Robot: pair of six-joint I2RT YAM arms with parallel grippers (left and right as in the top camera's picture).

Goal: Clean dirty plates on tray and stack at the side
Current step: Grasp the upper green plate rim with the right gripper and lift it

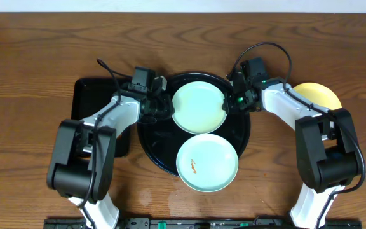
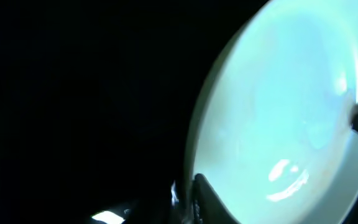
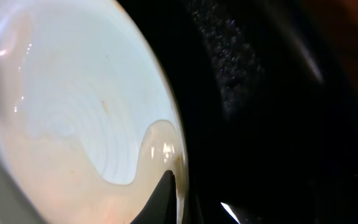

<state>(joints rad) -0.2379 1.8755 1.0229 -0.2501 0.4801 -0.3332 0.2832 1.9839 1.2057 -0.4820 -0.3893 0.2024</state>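
Observation:
A dirty mint-green plate [image 1: 199,107] sits at the back of the round black tray [image 1: 151,140]. My left gripper [image 1: 167,105] is shut on its left rim and my right gripper [image 1: 229,102] is shut on its right rim. The left wrist view shows a finger over the plate's edge [image 2: 194,196] and the plate [image 2: 291,112]. The right wrist view shows the same grip [image 3: 176,193] on the plate [image 3: 73,124]. A second mint-green plate [image 1: 207,162] with an orange smear lies at the tray's front, overhanging its rim. A pale yellow plate [image 1: 319,95] lies on the table at the right.
A smaller rectangular black tray [image 1: 84,95] lies on the wooden table at the left, partly under my left arm. My right arm reaches across in front of the yellow plate.

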